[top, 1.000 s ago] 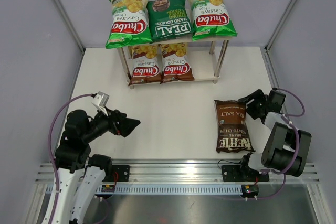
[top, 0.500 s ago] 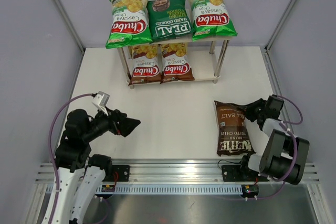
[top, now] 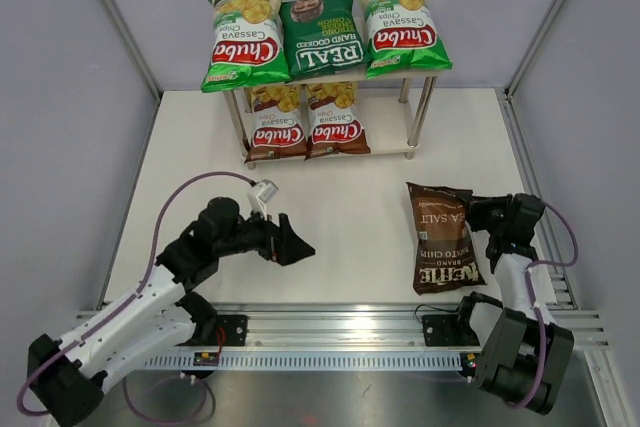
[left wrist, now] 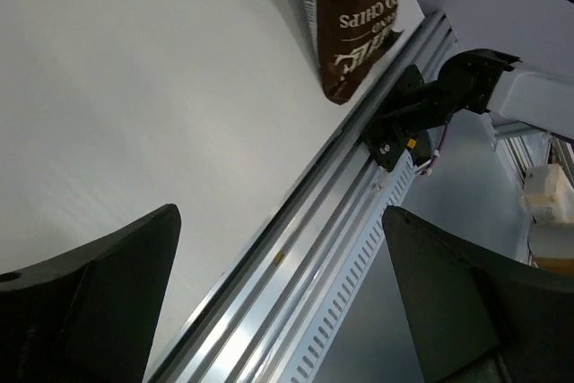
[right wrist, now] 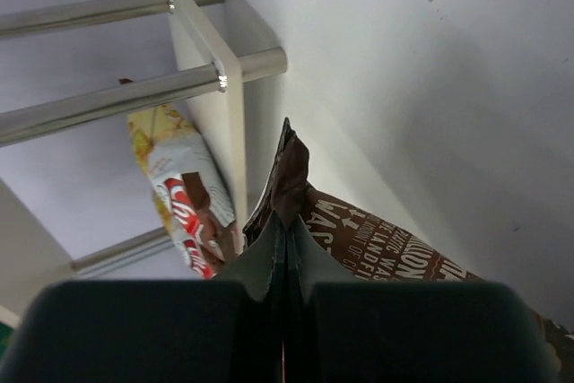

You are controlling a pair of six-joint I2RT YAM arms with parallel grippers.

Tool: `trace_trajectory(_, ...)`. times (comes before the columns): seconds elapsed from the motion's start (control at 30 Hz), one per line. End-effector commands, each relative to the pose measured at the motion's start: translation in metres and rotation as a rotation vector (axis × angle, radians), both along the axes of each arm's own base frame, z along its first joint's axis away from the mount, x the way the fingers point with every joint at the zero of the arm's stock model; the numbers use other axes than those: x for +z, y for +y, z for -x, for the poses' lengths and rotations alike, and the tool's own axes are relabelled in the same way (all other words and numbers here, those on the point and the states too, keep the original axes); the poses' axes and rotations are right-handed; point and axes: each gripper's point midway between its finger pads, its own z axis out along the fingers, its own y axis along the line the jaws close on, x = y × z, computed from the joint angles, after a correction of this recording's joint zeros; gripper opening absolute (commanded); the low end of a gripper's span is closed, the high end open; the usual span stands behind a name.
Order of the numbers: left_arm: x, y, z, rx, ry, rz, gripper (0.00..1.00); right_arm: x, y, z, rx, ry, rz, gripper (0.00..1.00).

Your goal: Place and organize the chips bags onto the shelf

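The dark-brown Kettle chips bag point(top: 442, 237) slants up from the table at the right. My right gripper point(top: 472, 215) is shut on its upper right edge; in the right wrist view the pinched corner point(right wrist: 289, 177) rises between the closed fingers point(right wrist: 260, 262). My left gripper point(top: 300, 250) hangs open over the middle of the table with nothing in it, its fingers point(left wrist: 90, 284) wide apart. The shelf point(top: 425, 112) stands at the back. Two light-green Chuba bags point(top: 243, 40) point(top: 402, 27) flank the REAL bag point(top: 320, 35) on top. Two brown Chuba bags point(top: 275, 125) point(top: 337, 120) fill the lower tier's left and middle.
A metal rail point(top: 340, 332) runs along the near table edge, also seen in the left wrist view as a slotted rail point(left wrist: 359, 221). Grey walls enclose the table on three sides. The lower shelf board point(top: 390, 147) is bare at its right end.
My right gripper moved in onto the Kettle bag's edge and shut on it. The left arm swung out to the right, toward the middle of the table, still open.
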Motion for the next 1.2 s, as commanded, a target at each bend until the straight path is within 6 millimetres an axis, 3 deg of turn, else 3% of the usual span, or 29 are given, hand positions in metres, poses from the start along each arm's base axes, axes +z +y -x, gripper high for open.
trace_trajectory(0.0, 0.049, -0.041, -0.018, 0.038, -0.223, 0.17, 0.99, 0.041, 0.001, -0.007, -0.083, -0.1, -0.114, 0.0)
trace_trajectory(0.03, 0.046, -0.05, -0.019, 0.031, -0.231, 0.172, 0.99, 0.046, 0.002, -0.007, -0.087, -0.107, -0.12, 0.0)
trace_trajectory(0.07, 0.059, -0.064, -0.011, -0.004, -0.28, 0.225, 0.99, 0.053, 0.003, -0.007, -0.085, -0.117, -0.133, 0.0)
trace_trajectory(0.2, 0.067, -0.101, -0.013, 0.001, -0.397, 0.252, 0.99, 0.089, 0.012, -0.008, -0.041, -0.174, -0.168, 0.0)
trace_trajectory(0.37, 0.06, -0.146, -0.02, -0.02, -0.498, 0.27, 0.99, 0.127, 0.028, 0.003, 0.012, -0.244, -0.264, 0.0)
trace_trajectory(0.53, 0.07, -0.171, -0.02, -0.06, -0.583, 0.328, 0.99, 0.17, 0.038, 0.019, 0.035, -0.316, -0.313, 0.0)
trace_trajectory(0.67, 0.094, -0.192, -0.009, -0.12, -0.684, 0.377, 0.99, 0.214, 0.052, 0.03, 0.104, -0.384, -0.341, 0.0)
trace_trajectory(0.87, 0.126, -0.211, 0.0, -0.136, -0.78, 0.453, 0.99, 0.261, 0.069, 0.041, 0.158, -0.473, -0.403, 0.0)
trace_trajectory(1.07, 0.127, -0.235, 0.0, -0.142, -0.82, 0.439, 0.99, 0.301, 0.079, 0.058, 0.21, -0.582, -0.502, 0.0)
trace_trajectory(1.1, 0.132, -0.236, -0.011, -0.07, -0.846, 0.41, 0.99, 0.306, 0.081, 0.06, 0.221, -0.592, -0.514, 0.0)
trace_trajectory(1.17, 0.132, -0.243, -0.005, -0.05, -0.863, 0.384, 0.99, 0.318, 0.084, 0.067, 0.242, -0.622, -0.545, 0.0)
